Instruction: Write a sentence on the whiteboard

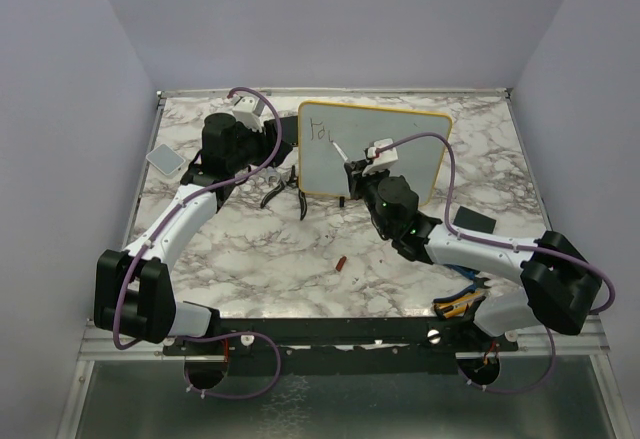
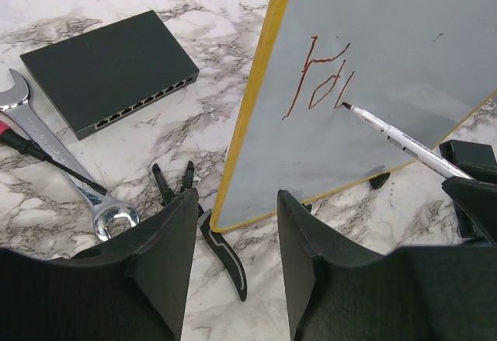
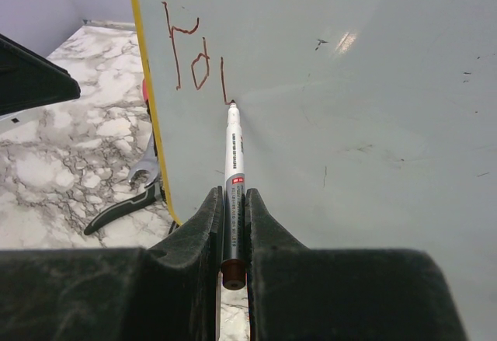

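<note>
A marble table (image 1: 250, 249) is seen, and the whiteboard (image 1: 325, 171) is stood on it at the far middle, propped up on small black feet with its long side running left to right. The board is white with a thin yellow frame and round corners, and most of it is bare. The right gripper (image 3: 231, 193) is placed on the near side of the board, so the board is met straight ahead of it. Its jaws are pressed tight on a marker (image 3: 233, 151). The left gripper (image 2: 237, 201) is kept by the board's left edge with its jaws partly open, and nothing is held in them. Pliers (image 2: 221, 248) are laid on the table close by. The marker is long and thin, and its long line is aimed from the right gripper straight at the board. The sentence (image 3: 194, 53) is only begun: a few thin dark red-brown strokes, like "Yo" and one more short line, are found in the board's upper left part. The low end of the last stroke is touched by the marker tip. It is judged that the next strokes are to be made toward the right, where the board is bare, and by the right arm, since the marker is held there.
</note>
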`<state>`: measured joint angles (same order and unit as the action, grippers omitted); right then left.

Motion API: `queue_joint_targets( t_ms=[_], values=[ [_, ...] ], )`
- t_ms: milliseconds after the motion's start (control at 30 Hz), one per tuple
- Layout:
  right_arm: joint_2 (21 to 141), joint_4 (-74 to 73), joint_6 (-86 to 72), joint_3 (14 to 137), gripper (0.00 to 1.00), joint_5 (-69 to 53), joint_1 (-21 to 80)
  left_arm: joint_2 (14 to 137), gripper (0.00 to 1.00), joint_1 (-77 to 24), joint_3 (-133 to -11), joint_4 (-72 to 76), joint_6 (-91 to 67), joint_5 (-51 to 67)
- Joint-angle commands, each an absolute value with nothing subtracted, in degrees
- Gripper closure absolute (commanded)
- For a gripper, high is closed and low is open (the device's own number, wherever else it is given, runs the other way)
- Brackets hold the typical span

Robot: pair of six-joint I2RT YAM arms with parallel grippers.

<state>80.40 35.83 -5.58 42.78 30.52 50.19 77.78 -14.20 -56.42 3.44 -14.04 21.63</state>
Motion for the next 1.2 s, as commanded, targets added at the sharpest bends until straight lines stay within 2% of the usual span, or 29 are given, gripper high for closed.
queue_joint_targets(
  t_ms=[0, 1167],
  values=[
    [79.0, 36.27, -3.44, 44.05, 1.0, 34.32, 50.27, 75.98, 0.53, -13.78, -55.72, 3.95, -13.28, 20.65],
    [79.72, 35.99, -4.14, 43.19, 1.0, 32.94, 50.27, 75.67, 0.53, -13.66, -55.63, 3.96, -13.22, 20.25]
  ],
)
